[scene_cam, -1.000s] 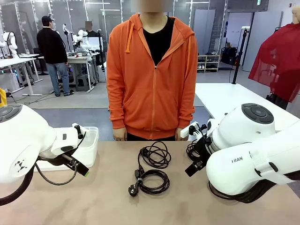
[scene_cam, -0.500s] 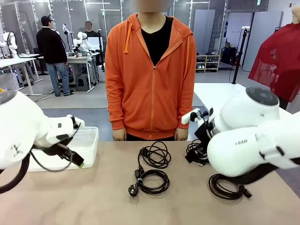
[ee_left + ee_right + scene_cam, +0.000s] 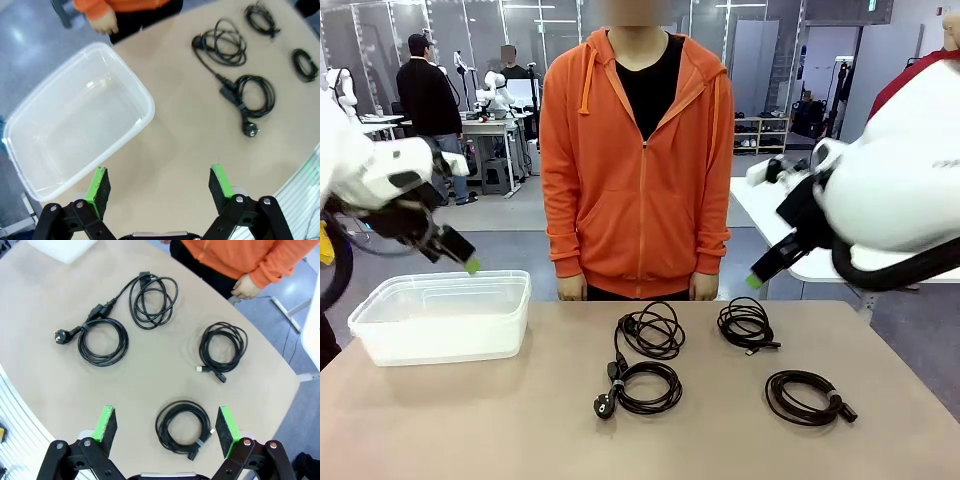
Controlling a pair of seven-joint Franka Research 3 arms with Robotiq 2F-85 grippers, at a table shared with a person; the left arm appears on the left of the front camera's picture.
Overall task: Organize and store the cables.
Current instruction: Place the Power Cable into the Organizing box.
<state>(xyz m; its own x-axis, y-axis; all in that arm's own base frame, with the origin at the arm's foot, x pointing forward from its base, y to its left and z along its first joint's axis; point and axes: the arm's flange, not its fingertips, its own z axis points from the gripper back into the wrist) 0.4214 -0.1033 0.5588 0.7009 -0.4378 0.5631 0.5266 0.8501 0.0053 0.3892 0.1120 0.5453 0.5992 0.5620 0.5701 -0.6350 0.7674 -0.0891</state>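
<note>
Several black coiled cables lie on the tan table (image 3: 520, 420). Two middle coils (image 3: 652, 331) (image 3: 642, 386) are joined by a short run of cord, and the near one ends in a round plug. Another coil (image 3: 747, 323) lies far right and one more (image 3: 807, 395) near right. My left gripper (image 3: 470, 265) hangs open high above the clear bin (image 3: 440, 315), its pads (image 3: 100, 180) wide apart over the bin's rim (image 3: 145, 100). Over the right side my right gripper (image 3: 756, 280) is raised and open, looking down on all the coils (image 3: 183, 427) (image 3: 223, 347) (image 3: 152, 295) (image 3: 102, 340).
A person in an orange hoodie stands at the far edge, hands (image 3: 575, 288) (image 3: 705, 288) hanging just behind the table. The bin holds nothing. Bare tabletop lies between the bin and the coils (image 3: 257, 95).
Both arms have risen from table level and swung outward, left arm to the left, right arm to the right. The cables have not moved.
</note>
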